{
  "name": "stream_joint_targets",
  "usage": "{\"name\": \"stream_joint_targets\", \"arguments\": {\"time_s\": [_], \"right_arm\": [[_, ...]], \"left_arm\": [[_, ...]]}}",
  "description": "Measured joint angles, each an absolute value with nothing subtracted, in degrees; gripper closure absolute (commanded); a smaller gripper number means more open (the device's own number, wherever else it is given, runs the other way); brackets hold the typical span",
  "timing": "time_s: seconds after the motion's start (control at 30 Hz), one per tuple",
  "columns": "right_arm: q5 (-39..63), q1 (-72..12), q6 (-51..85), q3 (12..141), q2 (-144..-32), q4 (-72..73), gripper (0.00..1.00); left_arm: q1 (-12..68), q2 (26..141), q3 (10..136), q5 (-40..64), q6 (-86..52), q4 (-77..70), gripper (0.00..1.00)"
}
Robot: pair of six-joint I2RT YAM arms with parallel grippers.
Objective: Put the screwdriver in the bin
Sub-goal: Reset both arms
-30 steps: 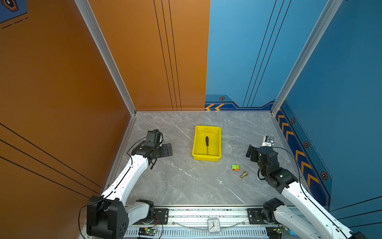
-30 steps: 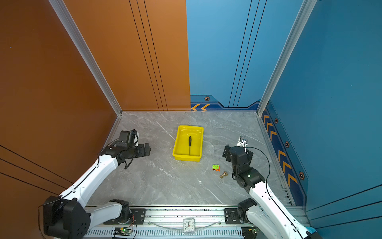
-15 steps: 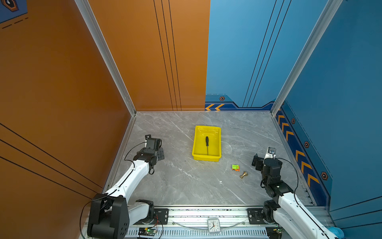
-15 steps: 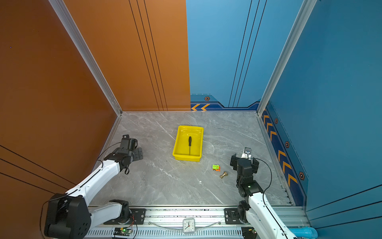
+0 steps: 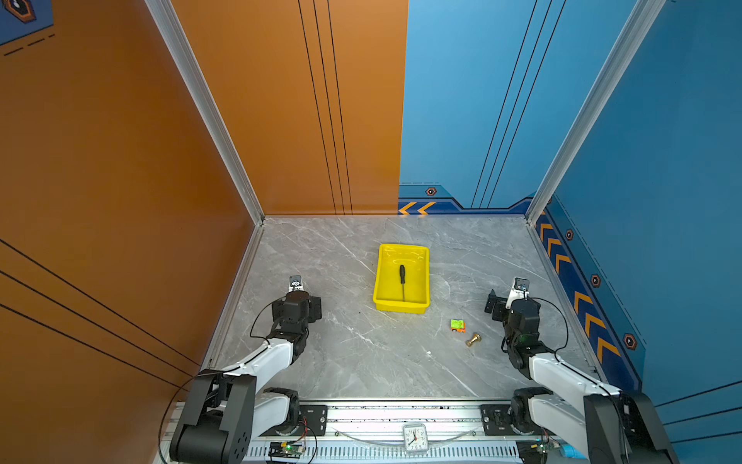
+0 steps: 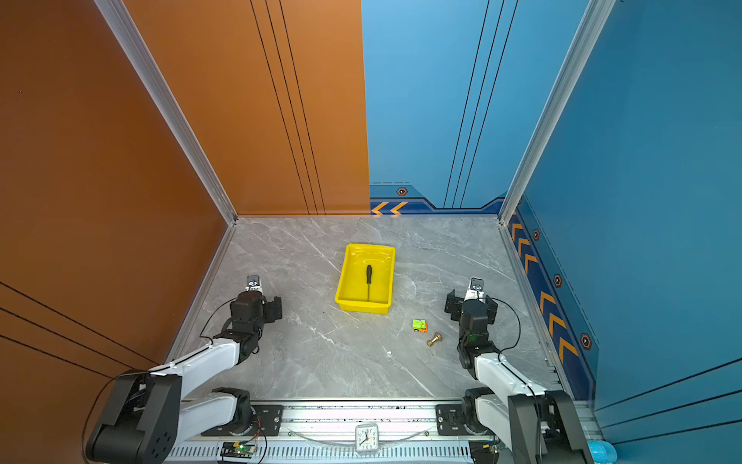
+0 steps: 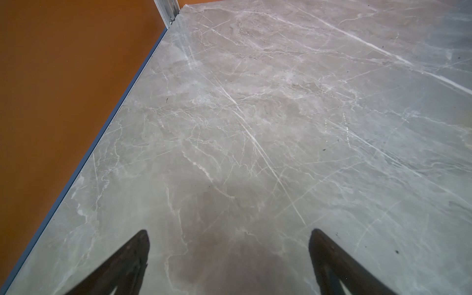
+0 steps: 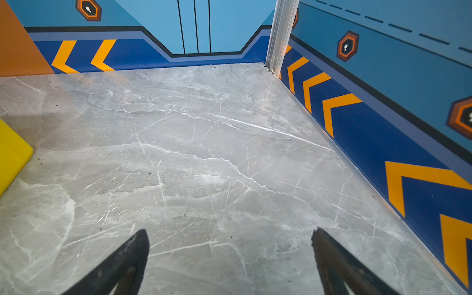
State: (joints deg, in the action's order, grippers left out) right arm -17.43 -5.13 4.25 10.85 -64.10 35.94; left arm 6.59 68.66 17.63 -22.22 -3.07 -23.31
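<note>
The screwdriver [image 5: 402,281] [image 6: 368,281], with a black handle and thin shaft, lies lengthwise inside the yellow bin [image 5: 399,307] [image 6: 363,306] at mid-table in both top views. Nothing touches it. My left gripper [image 5: 299,309] [image 7: 229,232] hovers low near the orange wall, well left of the bin. It is open, with only bare marble between its fingers. My right gripper [image 5: 508,307] [image 8: 229,232] sits right of the bin, also open and empty. The right wrist view catches just a yellow corner of the bin [image 8: 10,158].
A small green-and-orange toy car [image 5: 457,325] and a brass fitting [image 5: 473,340] lie between the bin and my right arm. A small clock [image 5: 415,438] rests on the front rail. Orange wall on the left, blue wall on the right and behind.
Both arms have folded back toward the front rail, and both grippers have swung to face the back wall. The screwdriver has stayed still in the bin.
</note>
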Motion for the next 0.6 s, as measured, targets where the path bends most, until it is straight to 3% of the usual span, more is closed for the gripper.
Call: {"name": "stream_joint_targets", "arguments": {"time_s": [0.37, 0.6], "right_arm": [[-16.5, -4.9, 3.8, 14.1, -83.2, 54.8, 0.00], [-16.5, -4.9, 3.7, 14.3, -86.1, 59.7, 0.00]], "left_arm": [[4.2, 79.8, 20.7, -19.0, -1.3, -40.1, 0.02], [4.2, 84.9, 21.1, -17.9, -1.0, -45.7, 0.02]]}}
